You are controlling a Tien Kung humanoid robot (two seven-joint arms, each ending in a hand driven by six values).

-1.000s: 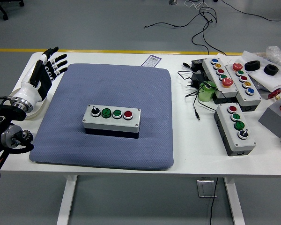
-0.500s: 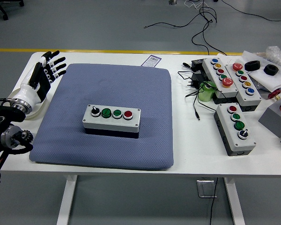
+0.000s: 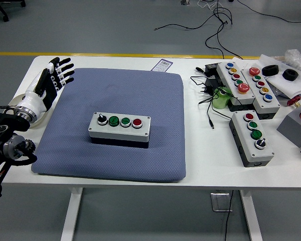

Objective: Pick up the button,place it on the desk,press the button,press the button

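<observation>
Button box: grey rectangular plastic box [image 3: 120,126] with four controls on top — black knob, two green buttons, one red — lying at the centre of the blue-grey padded mat [image 3: 155,95].
Mat: flat on the white desk [image 3: 200,160].
Left hand [image 3: 50,83]: black-and-white, fingers spread, holding nothing, over the mat's far-left corner, well apart from the box.
Other boxes: three similar grey button boxes [image 3: 251,136], right of the mat.

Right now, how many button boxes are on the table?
4. One button box sits on the blue mat; three stand at the right: two long ones side by side and a shorter one nearer.
</observation>
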